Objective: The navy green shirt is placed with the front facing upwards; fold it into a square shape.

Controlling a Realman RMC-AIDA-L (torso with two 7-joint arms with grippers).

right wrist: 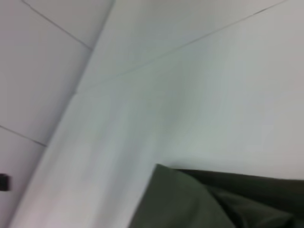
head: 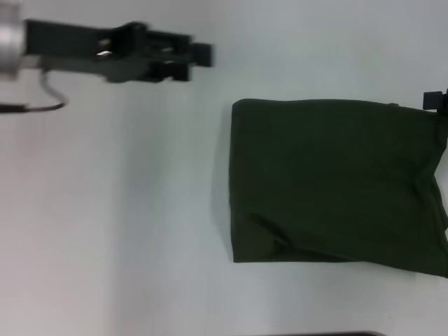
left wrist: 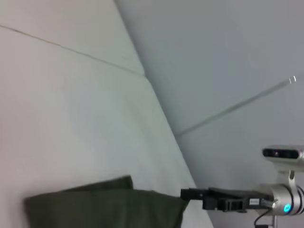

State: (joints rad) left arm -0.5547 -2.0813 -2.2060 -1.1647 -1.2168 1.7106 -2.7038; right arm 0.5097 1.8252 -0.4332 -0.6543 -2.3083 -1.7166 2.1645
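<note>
Head view, nearest item: shirt (head: 336, 182), dark olive, lying flat on the white bench (head: 105, 224) as a compact, roughly square block, right of centre and running off the right edge. No lettering or collar shows, so outer layers appear folded over the front. A diagonal crease marks its near left corner. Judged: folding is still under way, with the right arm at the shirt's far right corner.

Next: right pincer (head: 435, 99), only a dark tip at the shirt's far right corner, touching or just beside it; contact and finger state cannot be told.

Farthest: left pincer (head: 185, 59), raised over bare bench, well apart from the shirt's far left corner, fingers mostly open, holding nothing.
</note>
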